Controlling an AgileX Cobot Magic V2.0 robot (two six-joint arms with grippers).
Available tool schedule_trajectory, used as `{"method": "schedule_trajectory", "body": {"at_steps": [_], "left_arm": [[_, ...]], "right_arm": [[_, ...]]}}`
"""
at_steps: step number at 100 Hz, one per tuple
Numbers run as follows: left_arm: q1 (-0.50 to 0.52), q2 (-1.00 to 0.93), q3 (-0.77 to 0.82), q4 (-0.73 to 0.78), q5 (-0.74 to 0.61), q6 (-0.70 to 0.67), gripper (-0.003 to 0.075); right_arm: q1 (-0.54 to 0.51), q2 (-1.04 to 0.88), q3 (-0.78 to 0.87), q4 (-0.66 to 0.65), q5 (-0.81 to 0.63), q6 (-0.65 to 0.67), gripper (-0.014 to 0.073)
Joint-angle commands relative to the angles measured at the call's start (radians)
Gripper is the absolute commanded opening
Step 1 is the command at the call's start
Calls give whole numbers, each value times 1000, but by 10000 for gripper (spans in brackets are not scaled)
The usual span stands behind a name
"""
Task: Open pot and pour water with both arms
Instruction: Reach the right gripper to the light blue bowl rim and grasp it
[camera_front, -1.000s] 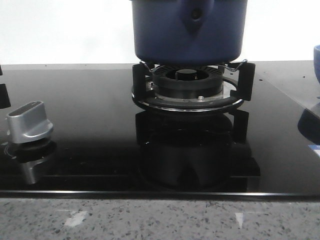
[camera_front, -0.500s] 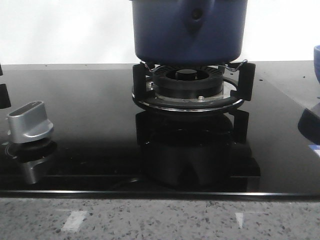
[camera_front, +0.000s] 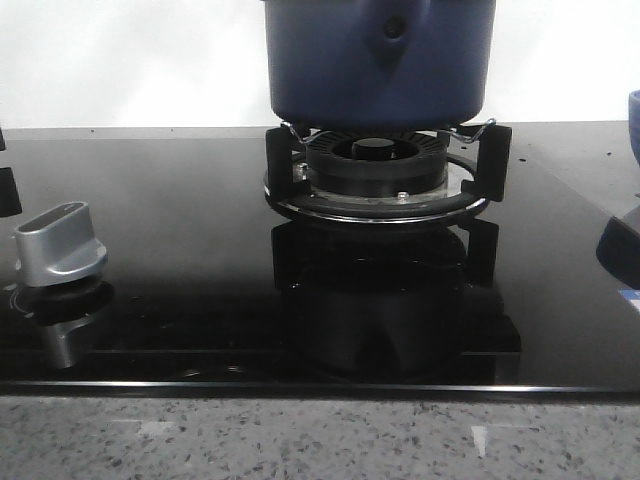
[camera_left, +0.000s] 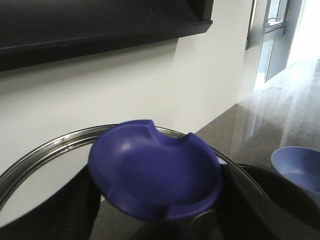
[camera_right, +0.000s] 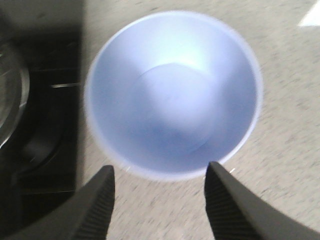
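Note:
The dark blue pot (camera_front: 378, 60) stands on the burner grate (camera_front: 375, 185) at the back middle of the front view, its handle mount with a hole facing me. In the left wrist view my left gripper (camera_left: 157, 192) is shut on the pot lid's dark blue knob (camera_left: 155, 172). The lid's metal rim (camera_left: 50, 146) curves around it, and its dark fingers (camera_left: 75, 210) flank the knob. My right gripper (camera_right: 160, 169) is open and empty, directly above the light blue bowl (camera_right: 172, 95), which also shows in the left wrist view (camera_left: 300, 167). Neither gripper shows in the front view.
The black glass hob (camera_front: 180, 200) has a silver control knob (camera_front: 60, 245) at the front left. The bowl's edge (camera_front: 634, 120) shows at the far right, on speckled stone counter (camera_right: 280, 165). A white wall stands behind the pot.
The pot stays on the burner and has hardly shifted. The left bright reflected patch on the stone edge in front of the hob has faded.

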Motion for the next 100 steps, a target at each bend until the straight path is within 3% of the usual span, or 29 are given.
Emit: {"method": "schedule_trajectory", "body": {"at_steps": [1,26,74,81,100], "left_arm": [[13,-51,-33,-90,29,-13,245],[13,-51,-33,-90,29,-13,245],[13,-51,-33,-90,29,-13,245],[13,-51,-33,-90,29,-13,245],[13,-51,-33,-90,29,-13,245]], "right_arm": [[-50,45,-76,-28,-31,2,362],[-193,188,-100,-20,-36,2,362],[-195,358,-100,-15,-69,2,356],[-195,373,-100,-15,-69,2,289],[-195,389,-100,-15,-69,2,-46]]}}
